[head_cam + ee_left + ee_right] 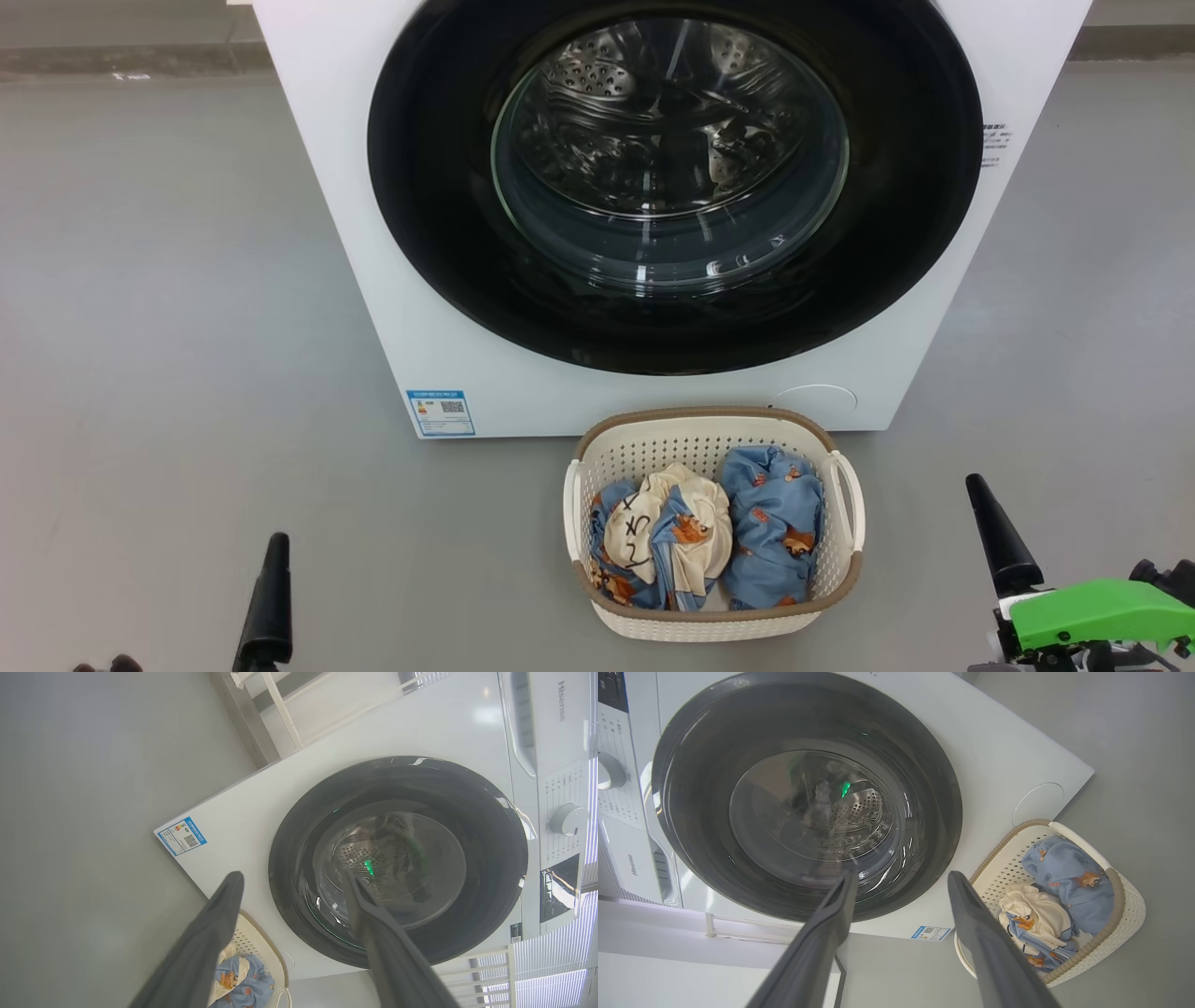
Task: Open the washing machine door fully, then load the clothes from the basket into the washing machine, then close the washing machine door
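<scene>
The white washing machine (373, 280) stands straight ahead, its round black-rimmed washing machine door (439, 187) lying shut against the front, with the steel drum visible through the glass. On the floor in front of it sits the cream basket (700, 413). It holds the clothes: a blue bear-print bundle with a cream lettered panel (667, 537) and a second blue bundle (773, 532). My left gripper (294, 877) is open and empty, low to the basket's left. My right gripper (902, 876) is open and empty, low to the basket's right. Both are well short of the door.
Grey floor spreads on both sides of the machine. A blue label (441, 413) and a round cover (814, 399) sit low on its front. The control dial (567, 819) is at the machine's top. A white frame (280, 709) stands beside the machine.
</scene>
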Available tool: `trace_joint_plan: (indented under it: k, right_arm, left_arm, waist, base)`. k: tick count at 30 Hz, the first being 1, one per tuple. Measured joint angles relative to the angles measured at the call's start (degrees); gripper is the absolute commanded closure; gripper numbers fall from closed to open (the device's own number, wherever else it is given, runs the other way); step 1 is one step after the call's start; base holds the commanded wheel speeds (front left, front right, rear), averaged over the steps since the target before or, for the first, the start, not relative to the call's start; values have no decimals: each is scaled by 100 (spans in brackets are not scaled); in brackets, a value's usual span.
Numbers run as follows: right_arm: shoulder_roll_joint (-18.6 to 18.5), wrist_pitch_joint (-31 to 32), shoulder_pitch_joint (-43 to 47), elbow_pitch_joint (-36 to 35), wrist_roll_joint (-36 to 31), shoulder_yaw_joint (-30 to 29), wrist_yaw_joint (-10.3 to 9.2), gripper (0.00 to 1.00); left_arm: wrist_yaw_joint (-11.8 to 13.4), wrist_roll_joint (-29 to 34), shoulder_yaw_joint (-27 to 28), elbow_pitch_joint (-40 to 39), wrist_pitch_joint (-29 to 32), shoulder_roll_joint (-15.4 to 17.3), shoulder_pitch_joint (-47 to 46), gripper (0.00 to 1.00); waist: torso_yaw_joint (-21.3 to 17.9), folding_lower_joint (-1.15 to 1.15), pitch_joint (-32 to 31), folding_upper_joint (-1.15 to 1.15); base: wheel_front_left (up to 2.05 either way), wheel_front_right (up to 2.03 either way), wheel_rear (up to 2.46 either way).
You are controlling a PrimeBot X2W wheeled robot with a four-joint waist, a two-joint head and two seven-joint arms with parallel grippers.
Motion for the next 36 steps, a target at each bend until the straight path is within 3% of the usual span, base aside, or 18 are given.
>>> trace_joint_plan:
  k: [36]
  right_arm:
    - [-270,-601,-124,26,-2448,226,0,0]
  left_arm:
    - [-1,2766,-212,1,-597,175,-129,0]
  waist:
    - [-9,0,30,0]
  base:
    - [0,0,0]
